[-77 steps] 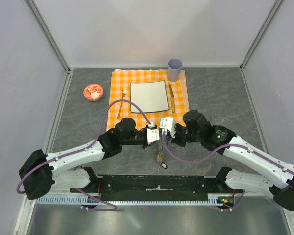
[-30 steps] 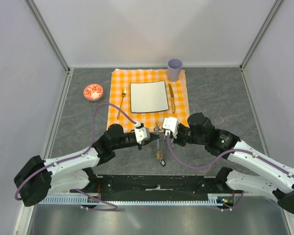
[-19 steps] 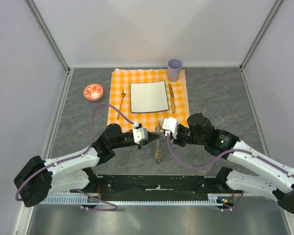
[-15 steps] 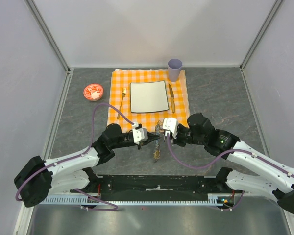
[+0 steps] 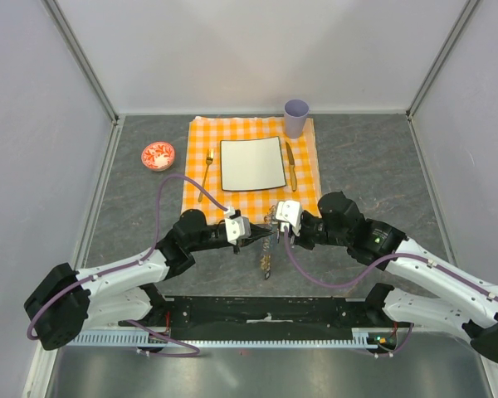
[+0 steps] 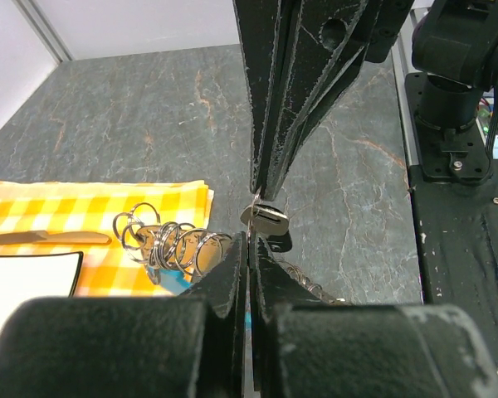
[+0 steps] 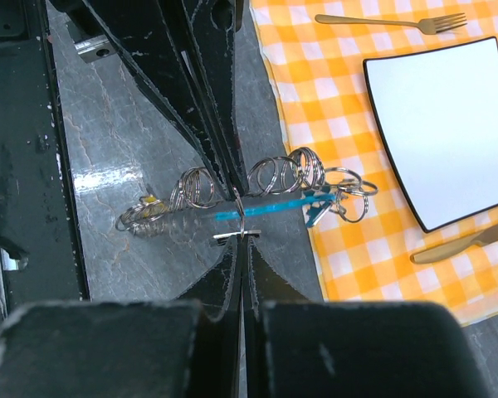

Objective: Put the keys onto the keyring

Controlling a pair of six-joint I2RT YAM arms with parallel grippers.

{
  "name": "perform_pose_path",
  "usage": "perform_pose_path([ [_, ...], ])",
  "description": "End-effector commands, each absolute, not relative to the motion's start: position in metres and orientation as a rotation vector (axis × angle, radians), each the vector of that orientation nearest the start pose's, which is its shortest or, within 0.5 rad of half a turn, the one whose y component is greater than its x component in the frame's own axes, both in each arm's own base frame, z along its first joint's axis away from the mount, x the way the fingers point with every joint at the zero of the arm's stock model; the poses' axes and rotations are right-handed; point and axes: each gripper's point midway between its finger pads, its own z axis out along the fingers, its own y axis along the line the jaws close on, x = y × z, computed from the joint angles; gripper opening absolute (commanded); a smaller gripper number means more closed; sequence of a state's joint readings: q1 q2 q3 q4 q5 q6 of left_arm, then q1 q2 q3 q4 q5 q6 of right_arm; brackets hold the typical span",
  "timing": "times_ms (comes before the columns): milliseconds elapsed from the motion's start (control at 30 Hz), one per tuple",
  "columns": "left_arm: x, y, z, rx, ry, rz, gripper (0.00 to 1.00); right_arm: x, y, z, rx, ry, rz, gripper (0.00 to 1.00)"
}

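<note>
Keyring (image 7: 282,176) position: raised off the surface (image 5: 373,166), between the two hands, just in front of the near edge of the checked cloth (image 5: 197,191). Its turquoise tag (image 7: 274,204) lies roughly level, with several wire loops bunched along it. A tail of small metal parts (image 5: 266,264) hangs below; whether these are keys cannot be resolved.

Left hand (image 5: 253,235): fingers pressed together, apparently clamped on a thin wire ring, with the tag behind it: a turquoise strip shows in the slit between them in the left wrist view.

Right hand (image 5: 275,230): fingers likewise closed to a narrow line, pinching one small flat silvery key (image 7: 237,237) right at the ring.

Handling notes (judgement):
- The assembly is light and rigid in its parts but loose as a whole. The loops and chain swing freely, so any quick motion will set the bundle rocking.
- The key is thin, hard and slippery. Grip it across the flat bow, leaving the hole clear.
- The ring wire is springy. Hold it close to the split so the coil can be wedged open without twisting away.
- Main risk: the key pivots or slips between the pads under side load.
</note>
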State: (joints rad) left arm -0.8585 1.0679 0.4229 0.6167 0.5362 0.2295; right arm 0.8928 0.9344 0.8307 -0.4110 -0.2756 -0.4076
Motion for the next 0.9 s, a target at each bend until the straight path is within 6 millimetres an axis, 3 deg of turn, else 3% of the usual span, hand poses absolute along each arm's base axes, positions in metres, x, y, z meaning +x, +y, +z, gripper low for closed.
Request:
perform_pose_path([
  [0, 0.1692, -0.323, 0.2257, 1.196, 1.03, -0.893, 0.02, 0.1688, 0.2661, 0.2191, -1.394, 1.514, 0.6, 0.0],
  [867, 0.1669, -0.3233, 0.225, 1.205, 1.027, -0.904, 0.02, 0.1664, 0.2635, 0.2178, -1.406, 1.513, 0.597, 0.0],
])
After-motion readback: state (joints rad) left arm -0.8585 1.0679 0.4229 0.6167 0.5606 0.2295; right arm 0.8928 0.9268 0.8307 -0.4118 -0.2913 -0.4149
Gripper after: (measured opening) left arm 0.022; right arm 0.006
